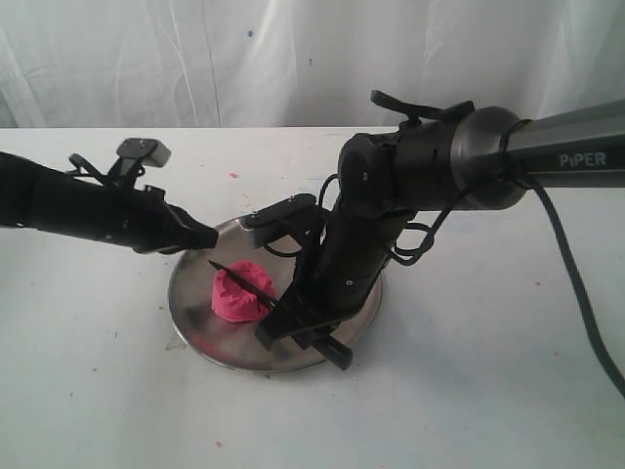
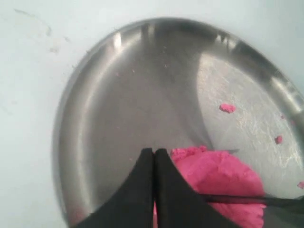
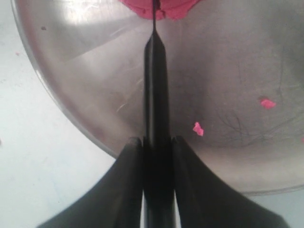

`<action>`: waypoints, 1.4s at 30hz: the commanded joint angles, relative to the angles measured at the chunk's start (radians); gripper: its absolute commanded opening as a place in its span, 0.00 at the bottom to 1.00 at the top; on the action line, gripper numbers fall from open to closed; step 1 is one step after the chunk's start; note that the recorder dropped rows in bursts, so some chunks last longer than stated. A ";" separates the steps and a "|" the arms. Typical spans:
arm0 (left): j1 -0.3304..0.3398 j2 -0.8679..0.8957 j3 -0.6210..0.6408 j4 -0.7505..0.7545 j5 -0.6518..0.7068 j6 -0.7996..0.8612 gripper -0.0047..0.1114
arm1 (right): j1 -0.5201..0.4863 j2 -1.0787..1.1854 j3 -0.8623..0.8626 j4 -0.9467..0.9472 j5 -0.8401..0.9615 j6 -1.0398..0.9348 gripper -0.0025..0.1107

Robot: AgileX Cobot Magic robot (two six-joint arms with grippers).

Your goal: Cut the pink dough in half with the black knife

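Right fingers [image 3: 158,147] clench the knife [image 3: 156,90], its edge sunk into the dough [image 1: 239,293] ahead, mid-plate [image 1: 195,269]. Left fingers [image 2: 154,164] pressed together, empty, beside the dough. "PiPER" [image 1: 584,157] marks the right arm.

Shiny steel plate [image 1: 200,293], matte dough [image 1: 237,296]

The pink dough [image 1: 237,295] is one soft lump sitting on the shiny round plate [image 1: 195,313]. The thin black knife [image 1: 244,281] lies across its top, pressing in, its point sticking out past it.
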 commanded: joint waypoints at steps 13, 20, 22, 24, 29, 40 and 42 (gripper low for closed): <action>0.030 -0.013 -0.004 0.023 0.093 -0.031 0.04 | 0.001 -0.011 -0.007 0.005 -0.012 -0.005 0.02; 0.030 0.026 -0.004 0.009 0.094 -0.029 0.04 | 0.001 -0.011 -0.007 0.003 -0.014 -0.007 0.02; 0.030 0.026 -0.004 -0.014 0.099 -0.028 0.04 | 0.001 -0.011 -0.007 0.003 -0.014 -0.010 0.02; 0.030 0.026 -0.004 -0.028 0.100 -0.019 0.04 | 0.001 -0.011 -0.007 0.001 -0.014 -0.010 0.02; 0.030 0.026 -0.004 -0.030 0.093 -0.015 0.04 | 0.001 -0.011 -0.007 0.001 -0.018 -0.010 0.02; 0.030 0.097 -0.004 -0.043 0.100 0.003 0.04 | 0.001 -0.011 -0.007 0.001 -0.018 -0.010 0.02; 0.030 0.108 -0.004 -0.043 0.102 0.013 0.04 | 0.001 -0.011 -0.007 0.001 -0.018 -0.013 0.02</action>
